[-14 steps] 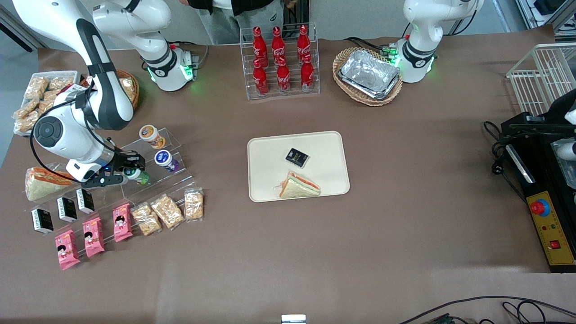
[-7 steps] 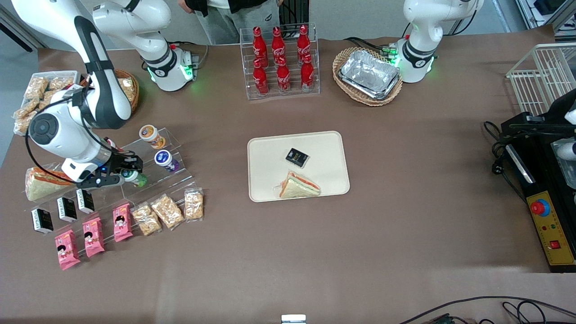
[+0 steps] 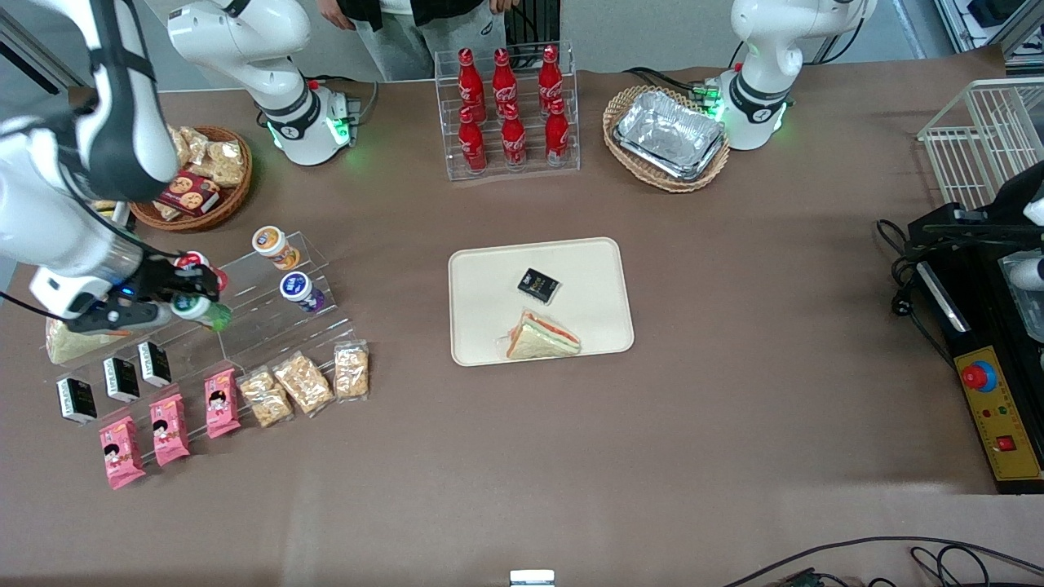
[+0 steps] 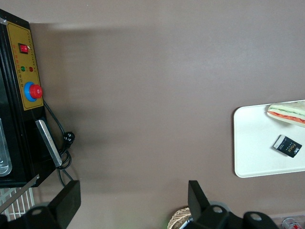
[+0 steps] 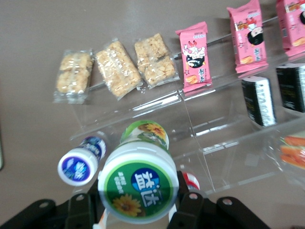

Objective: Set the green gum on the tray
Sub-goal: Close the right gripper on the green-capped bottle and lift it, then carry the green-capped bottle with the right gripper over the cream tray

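Change since half a second ago: the gripper [image 3: 194, 303] has lifted off the clear display stand [image 3: 269, 326] and pulled back toward the working arm's end of the table, taking the green gum [image 3: 198, 310] with it. A second ago the gum sat on the stand's step next to the purple gum [image 3: 301, 291]; now that spot is bare and the canister hangs in the air above the stand. The wrist camera confirms the grasp: fingers [image 5: 190, 202] clamped on the sides of the green gum [image 5: 138, 183], lid facing the camera, stand and snack packets [image 5: 114, 67] well below.

So the pick looks done and the carry begins. The tray [image 3: 489, 269] is well apart, toward the middle of the table, already holding a sandwich [image 3: 541, 336] and a small black packet [image 3: 538, 284]. Free patch near its rim, farther from the front camera than the packet, looks like the safest drop spot.
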Robot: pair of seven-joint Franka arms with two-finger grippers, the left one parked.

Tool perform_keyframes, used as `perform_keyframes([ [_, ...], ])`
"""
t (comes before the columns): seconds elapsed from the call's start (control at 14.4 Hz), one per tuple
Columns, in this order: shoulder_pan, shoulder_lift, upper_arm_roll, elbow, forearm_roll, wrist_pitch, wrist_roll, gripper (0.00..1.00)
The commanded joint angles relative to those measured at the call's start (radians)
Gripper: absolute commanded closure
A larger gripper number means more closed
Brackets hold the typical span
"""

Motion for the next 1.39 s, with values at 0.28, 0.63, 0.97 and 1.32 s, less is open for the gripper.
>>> perform_keyframes([
  [0.28, 0.019, 0.013, 0.034, 0.275, 0.004, -0.26, 0.089, 0.62],
  [0.63, 0.032, 0.012, 0.193, 0.343, 0.003, -0.323, 0.336, 0.61],
  [0.97, 0.032, 0.027, 0.362, 0.357, 0.006, -0.334, 0.591, 0.61],
  [1.32, 0.084, 0.102, 0.444, 0.317, 0.036, -0.215, 0.75, 0.61],
])
